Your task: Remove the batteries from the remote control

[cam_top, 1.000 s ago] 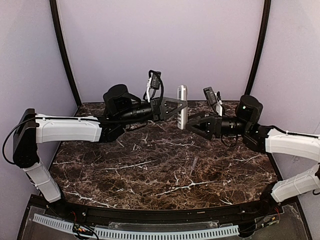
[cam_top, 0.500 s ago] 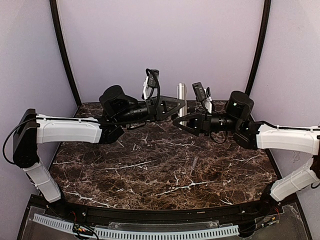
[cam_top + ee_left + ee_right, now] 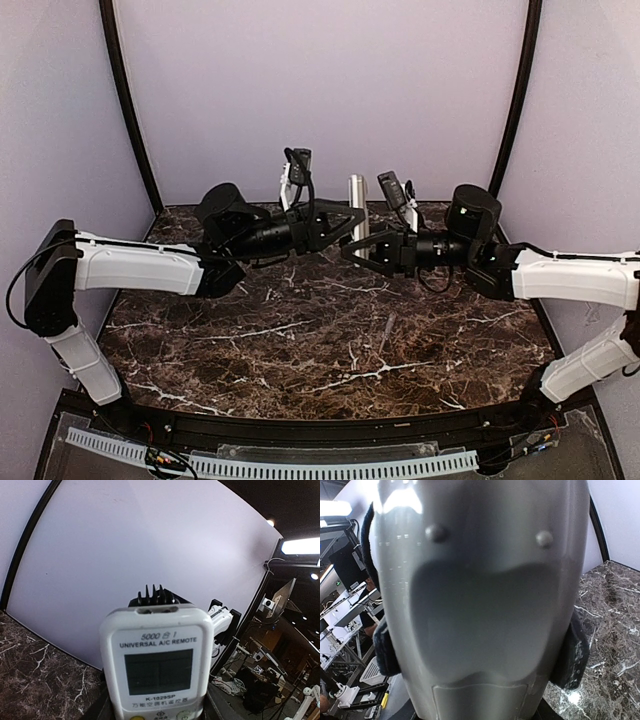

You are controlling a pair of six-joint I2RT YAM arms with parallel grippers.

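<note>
Sharing a grip on remote control point(image 3: 358, 195), left tool point(image 3: 358, 213) views screen point(image 3: 158, 672), right tool point(image 3: 352, 243) back point(image 3: 480, 605).

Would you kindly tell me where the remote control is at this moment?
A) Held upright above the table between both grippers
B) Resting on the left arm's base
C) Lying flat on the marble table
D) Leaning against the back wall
A: in the top view the remote control stands upright off the marble table, with the left gripper and the right gripper closed on it from opposite sides.
</note>
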